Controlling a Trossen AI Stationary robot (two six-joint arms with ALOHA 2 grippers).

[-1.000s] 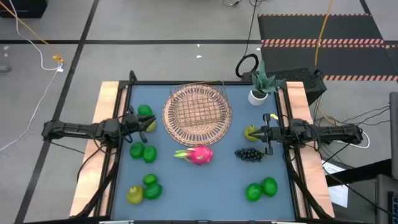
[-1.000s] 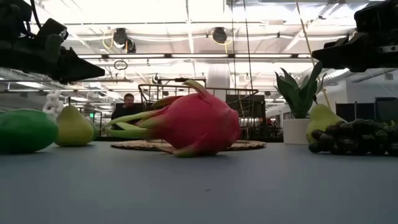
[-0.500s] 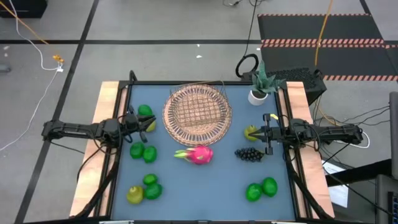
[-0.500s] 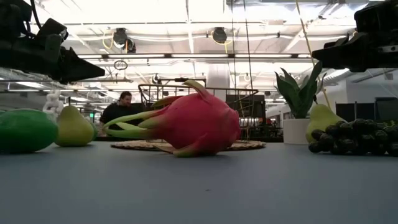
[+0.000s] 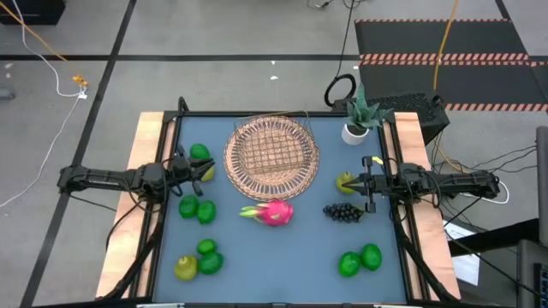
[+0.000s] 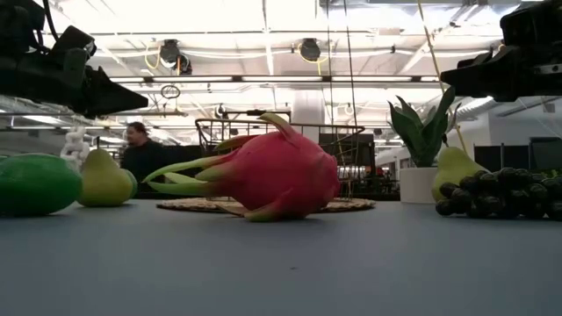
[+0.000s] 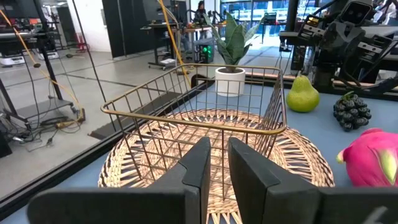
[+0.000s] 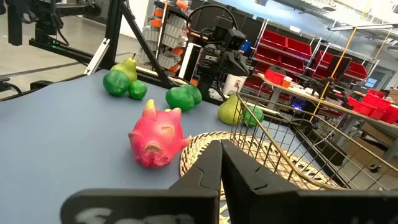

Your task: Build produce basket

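Note:
The round tan wicker basket, with a gold wire frame on it, sits at the table's far middle. The pink dragon fruit lies on its side just near of it. The dark grape bunch and a pear lie to the right. Green fruits and another pear lie to the left. My left gripper hangs level at the left edge, its fingers a narrow gap apart around nothing. My right gripper hangs level at the right edge, shut and empty.
A white pot with a green plant stands at the far right corner. Two green fruits lie near right. Two green fruits and a pear lie near left. Bare blue tabletop spreads between them. A person shows in the room behind.
Neither arm nor any fruit has moved. In the room beyond the table a person has walked toward the left of the low view.

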